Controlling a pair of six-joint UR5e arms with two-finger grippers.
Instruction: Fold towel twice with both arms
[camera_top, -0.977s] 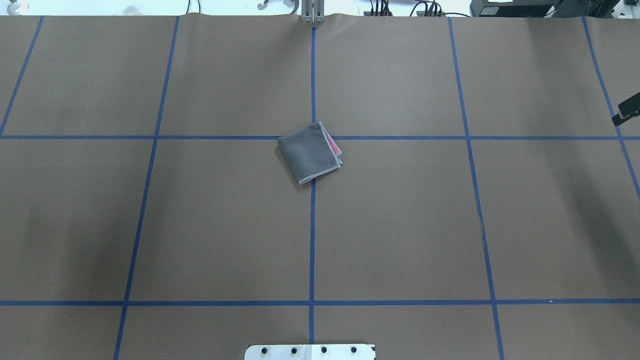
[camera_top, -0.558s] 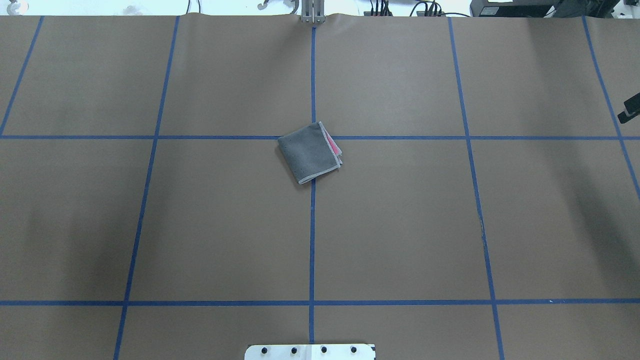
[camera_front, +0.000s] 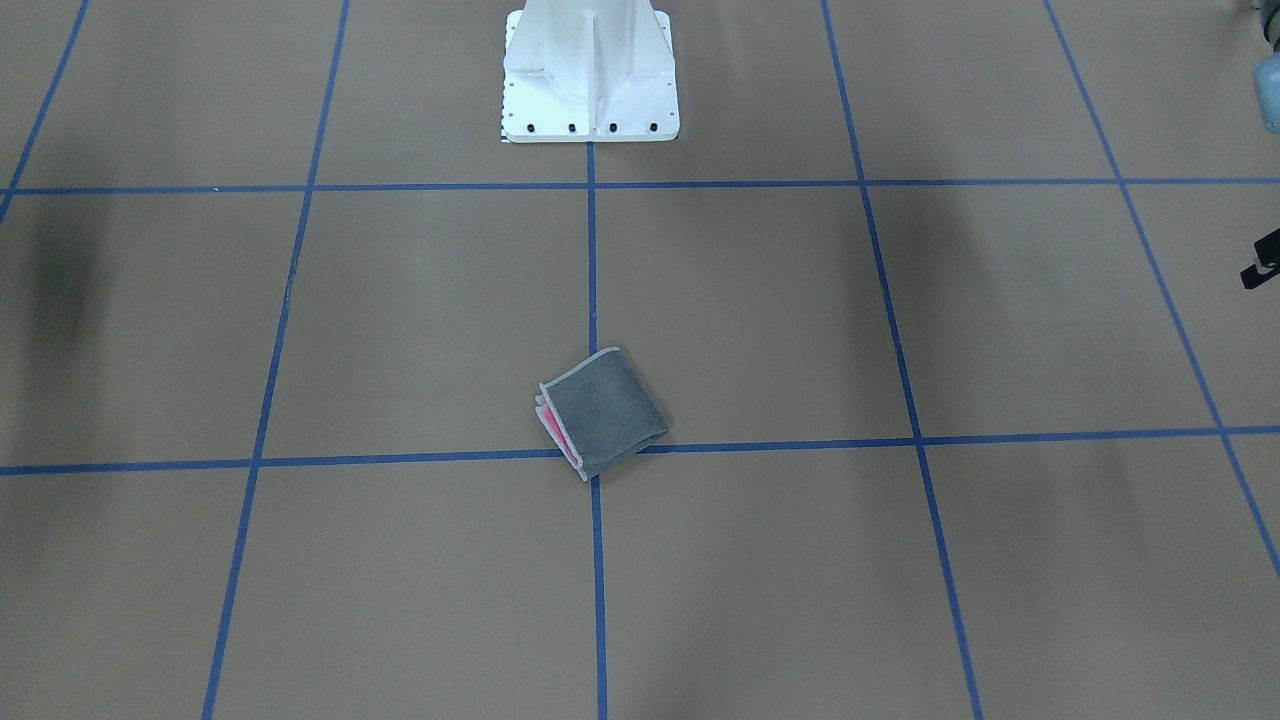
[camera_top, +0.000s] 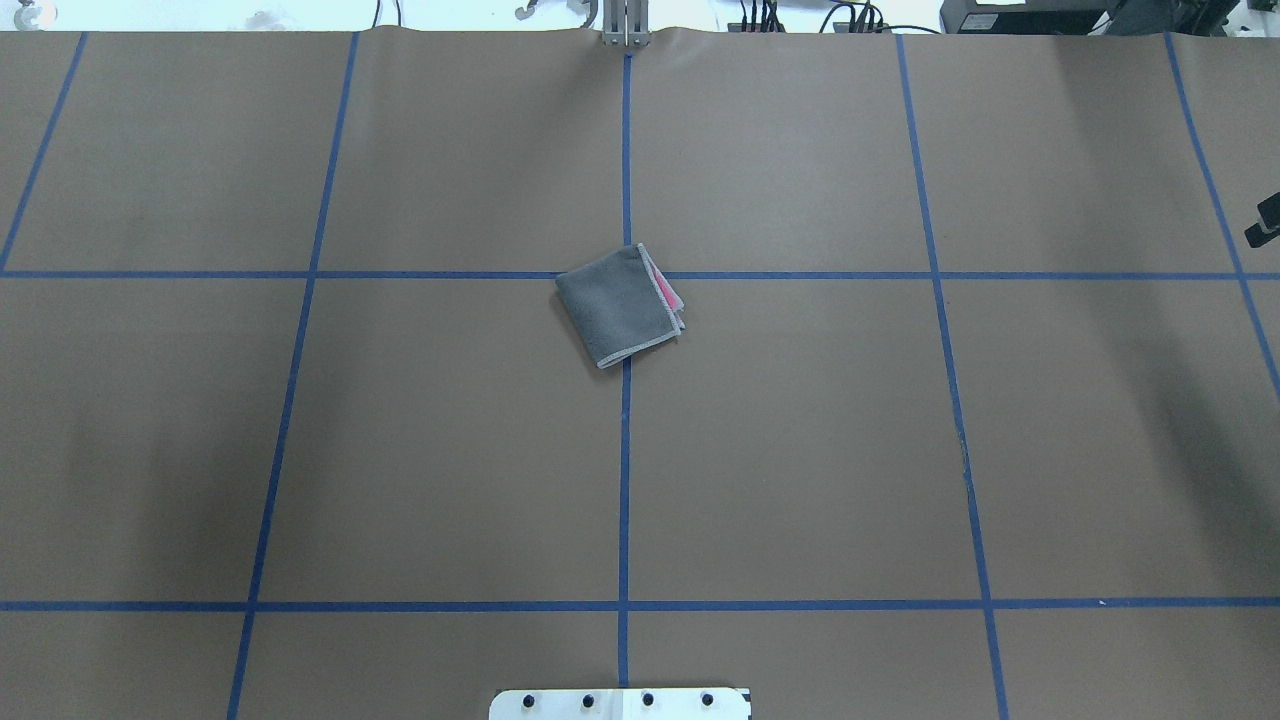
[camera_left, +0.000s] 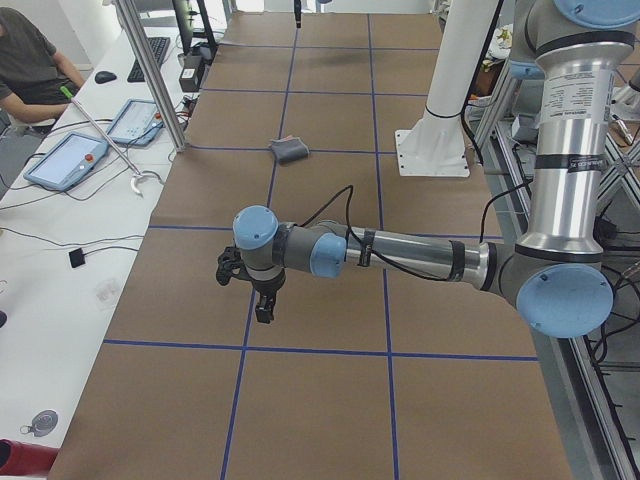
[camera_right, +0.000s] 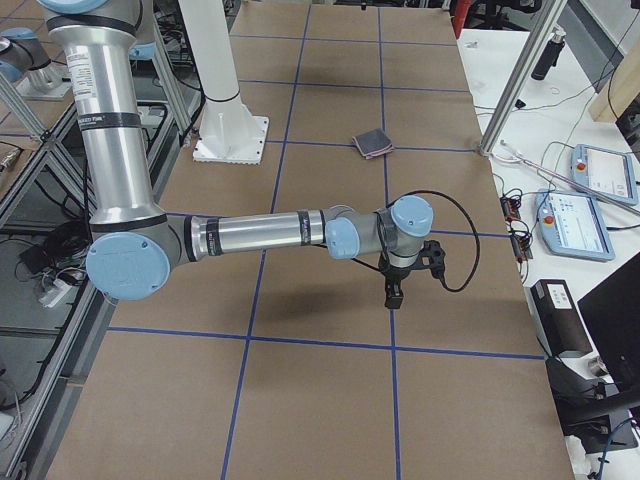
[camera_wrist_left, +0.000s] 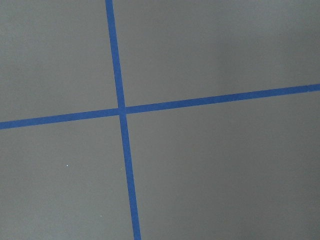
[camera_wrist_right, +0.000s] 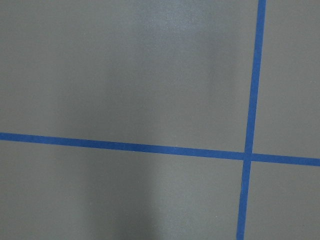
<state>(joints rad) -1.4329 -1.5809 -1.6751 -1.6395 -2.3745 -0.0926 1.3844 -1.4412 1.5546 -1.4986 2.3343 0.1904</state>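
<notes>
Grey side up, the folded towel (camera_top: 618, 308) is seen at mid-frame of the overhead view, laid on the brown surface (camera_top: 450, 450) over a crossing of blue tape lines (camera_top: 800, 275), pink shown at its right edge. The left fingers (camera_left: 263, 306) and right fingers (camera_right: 392, 292) are held well apart from it; released or clenched cannot be told.

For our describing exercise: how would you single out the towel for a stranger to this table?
Start at the brown table gridded with blue tape. Ahead of the white base, on a tape crossing, lies the towel: the only cloth, folded dark grey, pink layers peeking out.
</notes>
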